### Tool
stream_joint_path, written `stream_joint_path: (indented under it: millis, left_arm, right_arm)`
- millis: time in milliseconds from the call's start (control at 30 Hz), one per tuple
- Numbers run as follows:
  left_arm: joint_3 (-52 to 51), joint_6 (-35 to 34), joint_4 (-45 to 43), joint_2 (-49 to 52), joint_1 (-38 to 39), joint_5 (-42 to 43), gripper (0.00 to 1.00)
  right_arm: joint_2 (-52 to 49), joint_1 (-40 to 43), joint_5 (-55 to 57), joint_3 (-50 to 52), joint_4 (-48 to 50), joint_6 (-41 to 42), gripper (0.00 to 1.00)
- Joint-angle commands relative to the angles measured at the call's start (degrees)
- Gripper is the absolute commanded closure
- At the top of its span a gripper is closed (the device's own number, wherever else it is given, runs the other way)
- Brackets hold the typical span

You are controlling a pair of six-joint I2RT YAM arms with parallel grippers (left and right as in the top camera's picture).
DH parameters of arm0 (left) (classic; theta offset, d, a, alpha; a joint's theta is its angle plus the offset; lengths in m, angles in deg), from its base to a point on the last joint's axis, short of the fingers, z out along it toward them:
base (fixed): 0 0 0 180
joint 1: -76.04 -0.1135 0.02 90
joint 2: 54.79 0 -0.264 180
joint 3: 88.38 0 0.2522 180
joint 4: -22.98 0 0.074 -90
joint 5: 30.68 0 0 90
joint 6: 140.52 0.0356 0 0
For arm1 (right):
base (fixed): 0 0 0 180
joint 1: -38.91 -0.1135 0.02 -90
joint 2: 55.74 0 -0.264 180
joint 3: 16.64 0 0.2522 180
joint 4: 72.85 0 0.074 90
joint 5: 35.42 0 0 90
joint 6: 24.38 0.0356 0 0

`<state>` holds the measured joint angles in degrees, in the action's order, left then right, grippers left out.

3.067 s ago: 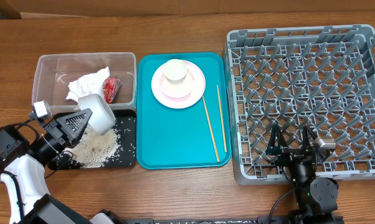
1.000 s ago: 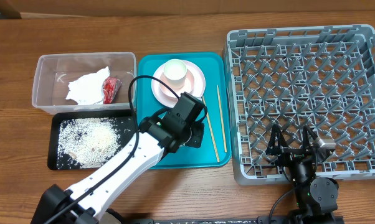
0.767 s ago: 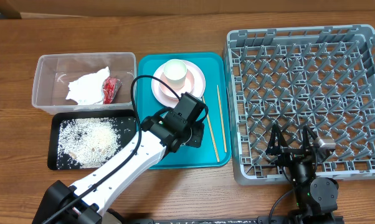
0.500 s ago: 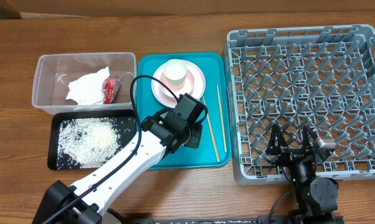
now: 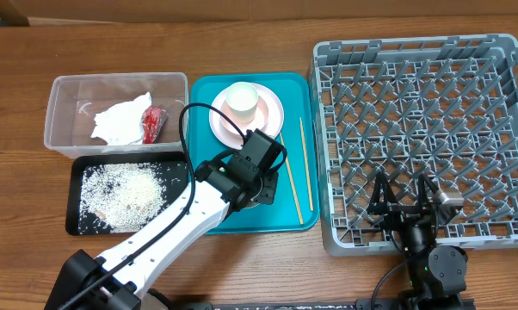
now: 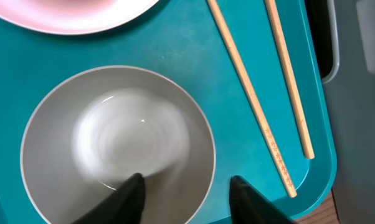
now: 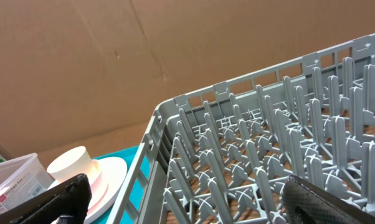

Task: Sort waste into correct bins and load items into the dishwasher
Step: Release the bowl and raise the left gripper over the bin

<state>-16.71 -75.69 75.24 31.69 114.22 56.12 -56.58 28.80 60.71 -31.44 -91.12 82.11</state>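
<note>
My left gripper (image 5: 259, 182) (image 6: 186, 190) is open over the teal tray (image 5: 216, 103). One finger is inside the white bowl (image 6: 113, 130) and one outside its rim. The empty bowl stands upright on the tray. The white cup (image 5: 242, 102) sits on the pink plate (image 5: 272, 120) behind it. Two chopsticks (image 5: 289, 176) (image 6: 250, 106) lie on the tray's right side. The napkin (image 5: 121, 116) and red wrapper (image 5: 154, 123) lie in the clear tub (image 5: 70, 86). Rice (image 5: 126, 189) lies in the black tray (image 5: 74, 194). My right gripper (image 5: 403, 202) (image 7: 197, 202) is open and empty over the grey dish rack's (image 5: 422, 138) front edge.
The dish rack fills the right side, touching the teal tray's right edge. The clear tub and black tray stand left of the teal tray. The right wrist view shows the cup (image 7: 72, 165) on the plate beyond the rack wall (image 7: 268, 143).
Three seconds ago my left gripper held the bowl tipped over the black tray. It has since moved right, and the bowl now stands on the teal tray. The last second shows only a slight shift.
</note>
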Motion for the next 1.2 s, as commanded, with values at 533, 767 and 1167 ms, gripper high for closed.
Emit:
stream_joint_path:
  millis: [533, 767, 1167]
  left_arm:
    - [17.77, -0.13, 11.23, -7.61, -13.22, -1.29, 0.33]
    - [19.61, -0.15, 17.53, -8.52, -29.49, -1.25, 0.13]
    - [19.56, -0.15, 21.03, -8.37, -37.42, -1.29, 0.00]
  right_arm:
    - [0.50, 0.39, -0.26, 0.59, 0.31, -0.02, 0.00]
    - [0.50, 0.39, -0.26, 0.59, 0.31, -0.02, 0.00]
    - [0.50, 0.39, -0.26, 0.59, 0.31, -0.02, 0.00]
